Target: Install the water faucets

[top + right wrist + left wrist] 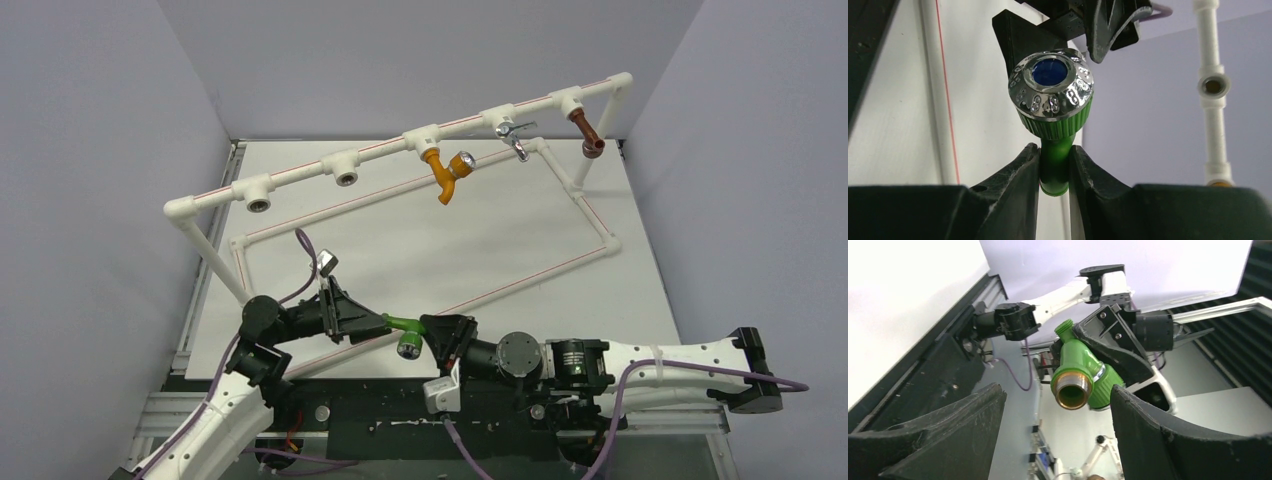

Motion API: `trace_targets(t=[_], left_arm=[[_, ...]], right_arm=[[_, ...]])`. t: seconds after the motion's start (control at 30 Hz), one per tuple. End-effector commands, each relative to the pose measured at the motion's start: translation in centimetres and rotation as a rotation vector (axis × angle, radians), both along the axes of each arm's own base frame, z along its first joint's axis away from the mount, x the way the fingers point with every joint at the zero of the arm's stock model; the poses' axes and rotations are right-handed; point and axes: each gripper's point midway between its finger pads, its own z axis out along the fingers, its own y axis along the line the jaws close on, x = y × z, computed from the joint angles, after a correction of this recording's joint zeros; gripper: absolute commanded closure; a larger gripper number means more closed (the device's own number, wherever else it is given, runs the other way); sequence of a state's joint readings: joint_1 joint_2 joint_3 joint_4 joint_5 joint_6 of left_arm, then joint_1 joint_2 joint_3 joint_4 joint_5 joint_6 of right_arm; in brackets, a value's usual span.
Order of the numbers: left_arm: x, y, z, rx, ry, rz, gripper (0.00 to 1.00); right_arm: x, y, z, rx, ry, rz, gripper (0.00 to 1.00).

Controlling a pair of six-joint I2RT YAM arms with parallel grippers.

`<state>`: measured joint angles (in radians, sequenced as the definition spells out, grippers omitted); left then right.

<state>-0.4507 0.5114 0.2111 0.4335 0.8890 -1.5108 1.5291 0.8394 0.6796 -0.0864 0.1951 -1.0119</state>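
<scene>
Green faucet hangs between the two grippers, not yet installed; three other taps sit on the pipe frame, two left sockets bare. Left wrist: left gripper spread wide, empty. Right wrist: right gripper clamps the faucet's spout.

No legible text in any view. Embossed marks ring silver knob of green faucet, unreadable.
</scene>
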Motion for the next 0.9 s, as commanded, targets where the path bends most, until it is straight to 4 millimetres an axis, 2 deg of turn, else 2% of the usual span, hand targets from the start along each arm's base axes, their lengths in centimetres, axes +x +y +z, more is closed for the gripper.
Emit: trace_targets(t=[0.0,0.23,0.4,0.53,0.7,0.87], left_arm=[[0.2,0.3,1.6,0.033,-0.192,0.041,0.26],[0.2,0.5,2.2,0.084,-0.365,0.068,0.26],[0.6,0.9,2.0,0.182,-0.470,0.091,0.26],[1.0,1.0,2.0,0.232,-0.517,0.094,0.26],[1.5,1.4,1.1,0.301,-0.552,0.115,0.26],[1.6,1.7,1.2,0.288,-0.595,0.156,0.26]], right_arm=[[0.9,-0.9,2.2,0.184,0.286,-0.137,1.00],[2.5,-1.6,1.5,0.377,0.670,-0.201,1.00],[3.3,-1.3,0.6,0.424,0.949,-0.199,1.00],[2.9,-0.4,0.4,0.415,1.170,-0.130,1.00],[3.3,-0.3,1.3,0.474,1.328,-0.057,1.00],[2.3,-0.1,2.4,0.479,1.444,0.052,1.00]])
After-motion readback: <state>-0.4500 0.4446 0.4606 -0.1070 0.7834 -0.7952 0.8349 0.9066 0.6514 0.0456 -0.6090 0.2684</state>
